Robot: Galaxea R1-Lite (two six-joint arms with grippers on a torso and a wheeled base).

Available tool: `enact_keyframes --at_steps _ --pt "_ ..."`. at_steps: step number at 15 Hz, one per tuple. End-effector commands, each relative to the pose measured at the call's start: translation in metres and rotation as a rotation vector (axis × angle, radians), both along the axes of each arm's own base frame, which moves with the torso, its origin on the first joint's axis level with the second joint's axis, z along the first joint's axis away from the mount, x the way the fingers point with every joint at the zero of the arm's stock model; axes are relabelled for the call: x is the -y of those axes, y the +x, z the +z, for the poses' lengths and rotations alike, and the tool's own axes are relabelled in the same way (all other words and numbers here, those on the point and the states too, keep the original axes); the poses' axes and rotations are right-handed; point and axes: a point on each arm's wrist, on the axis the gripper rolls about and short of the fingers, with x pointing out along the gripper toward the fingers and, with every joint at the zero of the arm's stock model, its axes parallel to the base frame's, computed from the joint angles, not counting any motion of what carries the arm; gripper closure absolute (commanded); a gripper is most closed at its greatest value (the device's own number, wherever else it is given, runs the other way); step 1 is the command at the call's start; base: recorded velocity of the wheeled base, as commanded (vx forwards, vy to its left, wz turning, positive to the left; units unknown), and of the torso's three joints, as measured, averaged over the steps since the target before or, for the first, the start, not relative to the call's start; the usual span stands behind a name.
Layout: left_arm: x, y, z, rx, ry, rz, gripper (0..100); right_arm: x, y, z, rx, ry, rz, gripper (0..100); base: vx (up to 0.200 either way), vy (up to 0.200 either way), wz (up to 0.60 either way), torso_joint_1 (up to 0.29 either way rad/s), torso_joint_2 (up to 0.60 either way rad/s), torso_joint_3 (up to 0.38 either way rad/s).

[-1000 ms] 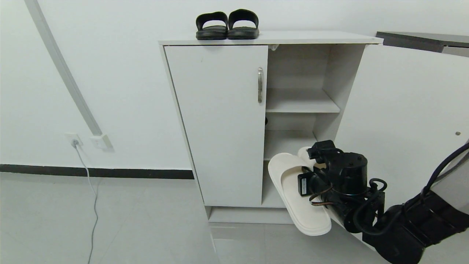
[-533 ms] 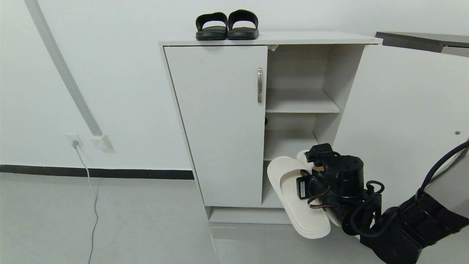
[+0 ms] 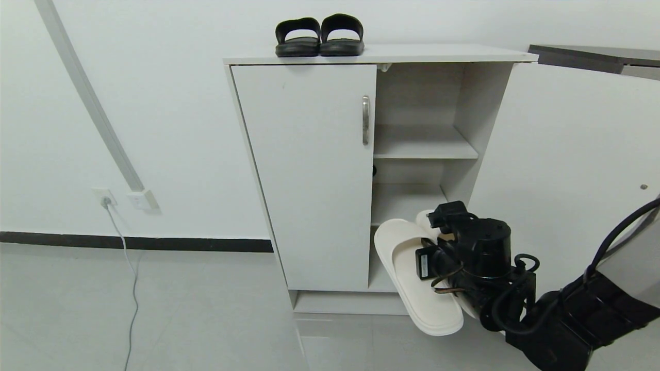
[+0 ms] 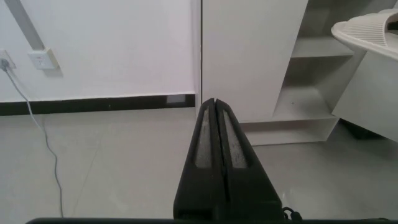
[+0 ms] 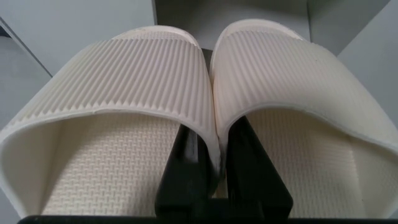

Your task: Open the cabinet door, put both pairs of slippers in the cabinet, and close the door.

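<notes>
White wall [image 3: 170, 103] backs one cabinet [image 3: 304, 175], its right door [image 3: 567, 154] swung open. Two pairs of slippers: the black pair [image 3: 319, 36] sits on the cabinet top. The right hand [image 5: 219, 168] pinches the ribbed cream pair [image 3: 412, 278] before the open lower half, slightly lower and further left than a second ago. Left hand [image 4: 215, 134] is clenched, empty.

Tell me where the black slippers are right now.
In the head view, the black slippers sit side by side on top of the cabinet, above its closed left door, near the top's left end.
</notes>
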Motion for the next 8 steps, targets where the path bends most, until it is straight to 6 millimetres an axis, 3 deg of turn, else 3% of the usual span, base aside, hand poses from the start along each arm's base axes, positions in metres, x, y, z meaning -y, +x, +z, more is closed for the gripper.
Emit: enact_keyframes --at_steps 1,6,8 --pt "0.000 0.000 0.000 0.000 0.000 0.000 100 -0.002 0.002 0.001 0.005 0.003 0.001 100 0.000 0.000 0.00 0.000 0.00 0.000" --pt "0.000 0.000 0.000 0.000 0.000 0.000 100 -0.024 0.011 0.010 0.042 0.043 -0.012 100 0.000 0.000 0.00 0.000 0.00 0.000" --pt "0.000 0.000 0.000 0.000 0.000 0.000 100 -0.037 0.021 0.011 0.049 0.062 -0.125 100 0.000 0.000 0.00 0.000 0.00 0.000"
